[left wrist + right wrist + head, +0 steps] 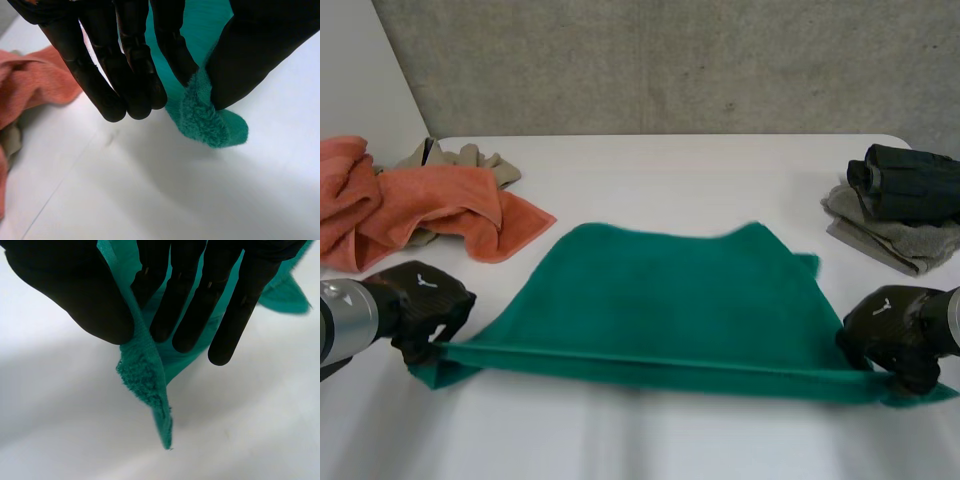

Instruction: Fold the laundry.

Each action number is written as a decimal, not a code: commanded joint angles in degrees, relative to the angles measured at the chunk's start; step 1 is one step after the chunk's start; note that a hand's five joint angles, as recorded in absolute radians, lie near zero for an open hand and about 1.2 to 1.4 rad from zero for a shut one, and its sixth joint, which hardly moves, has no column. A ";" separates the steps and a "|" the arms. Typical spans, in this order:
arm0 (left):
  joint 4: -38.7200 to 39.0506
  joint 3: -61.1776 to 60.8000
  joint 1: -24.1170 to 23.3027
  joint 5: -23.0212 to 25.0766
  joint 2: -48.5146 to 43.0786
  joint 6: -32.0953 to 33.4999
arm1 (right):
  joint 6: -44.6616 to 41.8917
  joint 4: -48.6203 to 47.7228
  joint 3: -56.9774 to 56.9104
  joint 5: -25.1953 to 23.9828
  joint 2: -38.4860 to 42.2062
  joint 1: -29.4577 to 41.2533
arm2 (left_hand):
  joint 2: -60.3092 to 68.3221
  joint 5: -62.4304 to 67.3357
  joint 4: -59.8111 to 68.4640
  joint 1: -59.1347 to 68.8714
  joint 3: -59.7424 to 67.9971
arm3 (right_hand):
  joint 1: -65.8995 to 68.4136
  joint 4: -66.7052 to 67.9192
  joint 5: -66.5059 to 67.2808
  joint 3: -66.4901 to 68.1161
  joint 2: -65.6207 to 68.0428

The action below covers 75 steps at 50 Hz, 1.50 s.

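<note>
green towel (pixel 670 300) at centre of table (pixel 720 170); near edge raised and taut between my hands, far part not yet flat. my left hand (pixel 420 305): thumb and one finger pinching near left corner; other fingers straight, close together, off cloth. my right hand (pixel 892 335): thumb pressing cloth against fingers at near right corner, corner tip hanging below. orange towel (pixel 410 205) heaped far left over beige cloth (pixel 470 158). grey cloth (pixel 890 240) far right, dark rolled item (pixel 910 182) on top.
</note>
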 commanded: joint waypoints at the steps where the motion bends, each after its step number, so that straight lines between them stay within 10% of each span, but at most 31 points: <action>1: 5.49 9.13 -2.89 -1.86 -9.49 3.62 | 2.47 -9.75 -6.67 6.09 5.07 5.37 | 11.57 13.27 11.68 12.86 12.02 | 15.85 11.64 11.69 11.98 12.62; 12: 26.40 47.01 -7.47 -8.72 -18.91 -3.22 | 13.98 -33.99 -38.22 13.47 13.26 10.40 | 11.57 13.27 11.68 12.86 12.02 | 15.85 11.64 11.69 11.98 12.62; 21: 47.17 58.82 -6.15 -8.90 -18.48 -24.58 | 24.02 -68.39 -39.22 11.73 10.10 10.66 | 11.57 13.27 11.68 12.86 12.02 | 15.85 11.64 11.69 11.98 12.62; 48: 47.97 13.05 -2.11 1.29 -19.89 -15.02 | 19.80 -45.55 -13.65 7.94 18.36 9.70 | 11.57 13.27 11.68 12.86 12.02 | 15.85 11.64 11.69 11.98 12.62; 60: 10.41 -7.79 -0.62 -5.11 -3.12 2.19 | 2.79 -12.09 6.03 11.03 0.53 1.97 | 11.57 13.27 11.68 12.86 12.02 | 15.85 11.64 11.69 11.98 12.62; 75: 11.57 6.94 -4.12 -4.15 -9.49 2.40 | 1.15 -22.50 3.95 8.73 5.43 1.52 | 11.57 13.27 11.68 12.86 12.02 | 15.85 11.64 11.69 11.98 12.62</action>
